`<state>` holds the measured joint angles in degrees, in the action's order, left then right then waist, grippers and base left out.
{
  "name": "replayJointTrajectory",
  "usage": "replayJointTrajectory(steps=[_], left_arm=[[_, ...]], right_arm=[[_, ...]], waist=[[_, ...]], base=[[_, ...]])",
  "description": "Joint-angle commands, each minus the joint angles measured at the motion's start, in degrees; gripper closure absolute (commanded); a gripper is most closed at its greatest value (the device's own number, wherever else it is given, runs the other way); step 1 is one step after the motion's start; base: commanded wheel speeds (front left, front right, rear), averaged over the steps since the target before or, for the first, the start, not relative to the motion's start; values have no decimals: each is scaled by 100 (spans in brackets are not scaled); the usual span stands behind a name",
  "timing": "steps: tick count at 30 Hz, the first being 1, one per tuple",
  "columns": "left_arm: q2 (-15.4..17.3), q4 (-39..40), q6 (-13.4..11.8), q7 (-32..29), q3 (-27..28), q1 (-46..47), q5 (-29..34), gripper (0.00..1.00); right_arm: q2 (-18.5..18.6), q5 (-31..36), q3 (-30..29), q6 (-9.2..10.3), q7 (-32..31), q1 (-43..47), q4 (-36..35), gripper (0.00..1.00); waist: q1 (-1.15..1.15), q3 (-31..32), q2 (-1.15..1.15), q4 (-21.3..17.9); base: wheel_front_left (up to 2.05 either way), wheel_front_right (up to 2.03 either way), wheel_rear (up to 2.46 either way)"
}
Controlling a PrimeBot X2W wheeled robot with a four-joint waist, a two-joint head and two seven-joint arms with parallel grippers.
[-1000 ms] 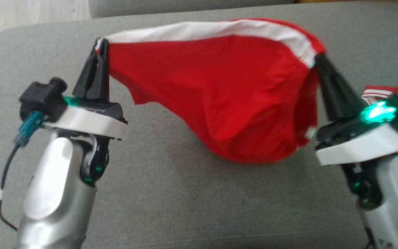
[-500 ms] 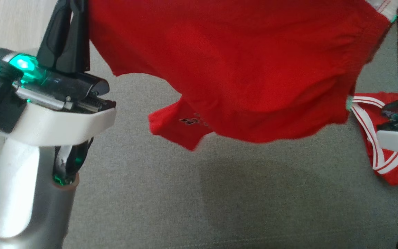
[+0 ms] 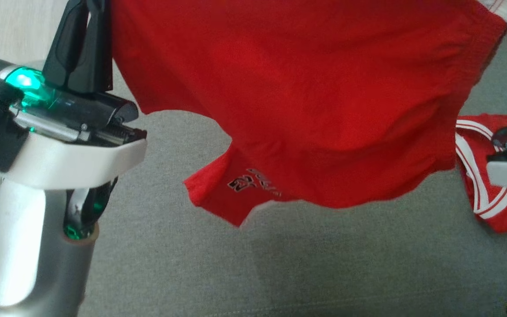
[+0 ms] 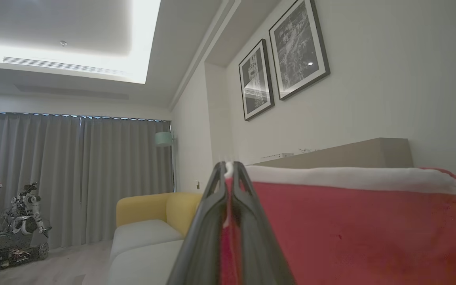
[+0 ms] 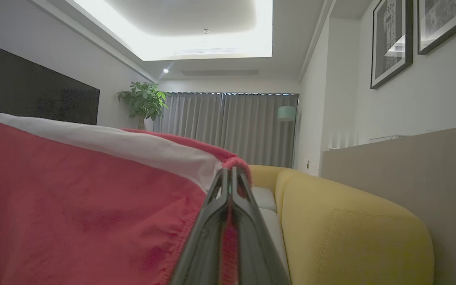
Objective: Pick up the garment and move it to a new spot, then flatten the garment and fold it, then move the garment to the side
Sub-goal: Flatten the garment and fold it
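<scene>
Red fabric garment with white waistband point(image 3: 306, 97): raised higher above grey fabric cushion point(image 3: 183, 273), printed hem since unfurled. Left gripper point(image 4: 229, 174) and right gripper point(image 5: 230, 174) clamp waistband corners. Carry underway.

The grey woven-fabric upholstered cushion point(image 3: 183, 273) spreads across the head view, with pale wooden floor point(image 3: 7, 26) beyond its upper-left edge. On its right side lies a crumpled red cloth piece with white stripes point(image 3: 493, 174), partly hidden.
</scene>
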<state>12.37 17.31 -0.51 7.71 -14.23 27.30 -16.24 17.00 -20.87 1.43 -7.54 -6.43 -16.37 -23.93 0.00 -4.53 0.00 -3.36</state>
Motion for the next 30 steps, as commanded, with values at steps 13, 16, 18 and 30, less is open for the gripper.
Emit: replayJointTrajectory(steps=[13, 16, 18, 30], left_arm=[[-82, -2402, 561, 447, 67, 2469, -406, 100], [-199, -3370, 633, 587, 51, 3200, -429, 100], [-258, -3998, 661, 660, 65, 3669, -395, 100], [-710, -6712, 775, 728, 153, 4595, -411, 100]], right_arm=[[251, -928, 975, 5, 337, -2727, 2048, 100], [206, -1150, 1374, 5, 586, -3553, 2974, 100], [137, -1307, 1636, 5, 762, -4061, 3662, 100], [-351, -2332, 3621, 5, 1838, -5505, 6706, 100]], waist=[[0, -782, 0, 29], [0, -957, 0, 62], [0, -1055, 0, 78], [0, -1474, 0, 196]], base=[[0, 0, 0], [0, 0, 0], [0, 0, 0], [0, 0, 0]])
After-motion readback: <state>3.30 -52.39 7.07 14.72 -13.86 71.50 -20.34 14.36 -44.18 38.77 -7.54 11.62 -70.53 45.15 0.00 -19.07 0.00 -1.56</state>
